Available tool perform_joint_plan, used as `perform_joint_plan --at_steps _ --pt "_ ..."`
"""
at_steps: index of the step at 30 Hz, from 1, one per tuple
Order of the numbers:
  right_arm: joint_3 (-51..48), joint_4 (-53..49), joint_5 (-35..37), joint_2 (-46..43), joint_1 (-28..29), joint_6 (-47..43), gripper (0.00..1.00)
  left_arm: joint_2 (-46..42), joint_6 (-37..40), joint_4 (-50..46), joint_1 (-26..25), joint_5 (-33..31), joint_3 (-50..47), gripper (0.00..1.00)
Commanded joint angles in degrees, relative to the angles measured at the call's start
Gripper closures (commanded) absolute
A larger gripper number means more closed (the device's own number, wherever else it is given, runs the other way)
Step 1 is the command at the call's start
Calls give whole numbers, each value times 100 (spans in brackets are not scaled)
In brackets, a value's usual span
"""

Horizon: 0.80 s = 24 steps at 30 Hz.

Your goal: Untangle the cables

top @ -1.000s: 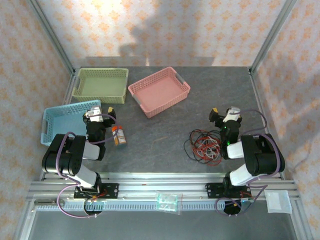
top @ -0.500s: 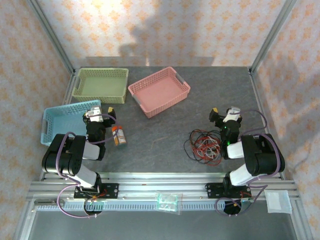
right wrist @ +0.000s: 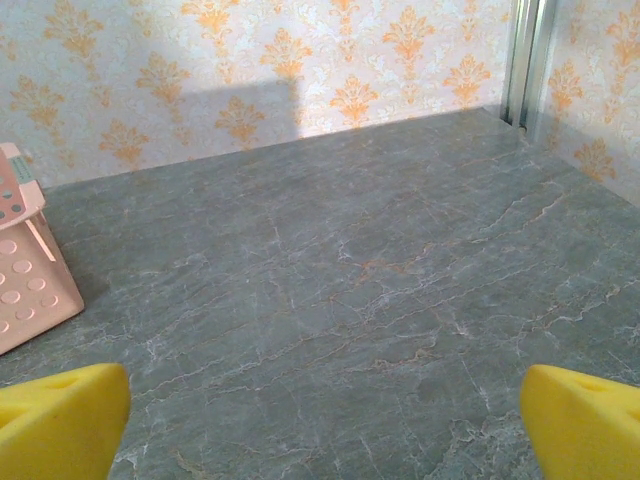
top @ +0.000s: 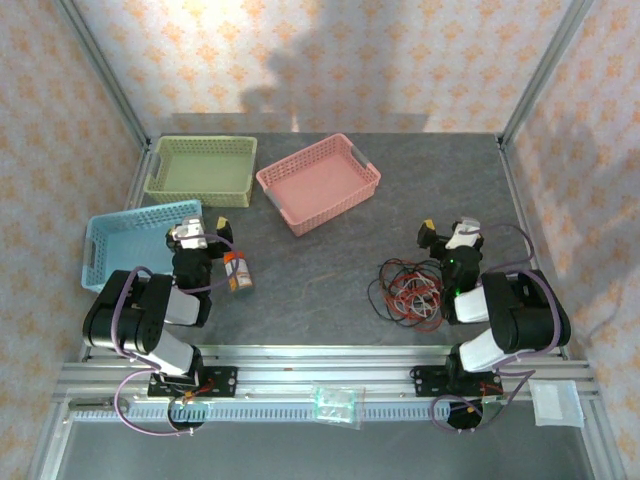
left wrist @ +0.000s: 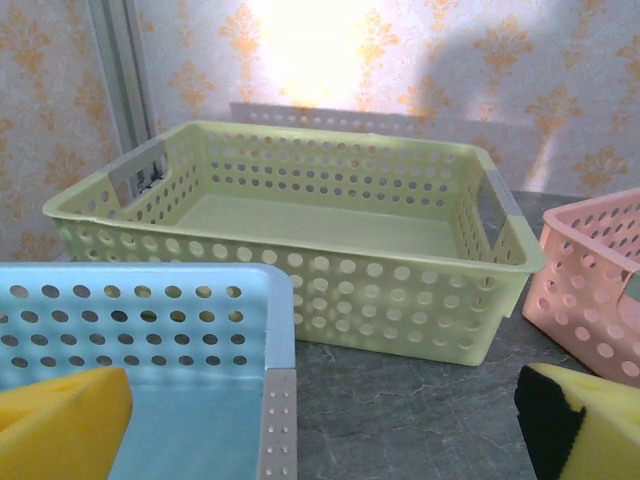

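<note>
Left arm (top: 140, 318), right arm (top: 512, 315) were black, lower links white; purple wiring (top: 120, 290) looped alongside; left gripper (left wrist: 320, 435) pads (left wrist: 60, 425) were yellow foam.

Table (top: 330, 270): dark grey top, stone-veined, flat. Pink basket (top: 345, 203) stands toward the far middle, set at an angle. Green basket (top: 200, 192) just left of the pink basket, squared to the table edge. Blue basket (top: 140, 213) left of the pink basket and nearer. Small orange-and-white bottle (top: 237, 270) nearer than the pink basket, slightly left. Cables (top: 408, 292), black, red and pale, in one tangled heap, right of the pink basket and nearer, well apart from it.
</note>
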Motion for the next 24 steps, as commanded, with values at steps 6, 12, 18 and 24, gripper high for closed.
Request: perform_joint_plan --at_steps 6,12,18,24 --pt "87 -371 147 -698 152 -183 0 -907 633 -1220 -937 -1407 404 0" --pt "444 -1896 -78 -1772 174 94 0 -1812 241 -3220 -1677 -2163 1175 1" --pt "1111 -3587 -1201 -2734 174 397 0 -2410 -430 -5022 -1707 -1630 2069 0" --pt "1803 -4852 -1645 -3041 172 1196 0 -2334 -1962 -7071 -1707 -1645 3198 0"
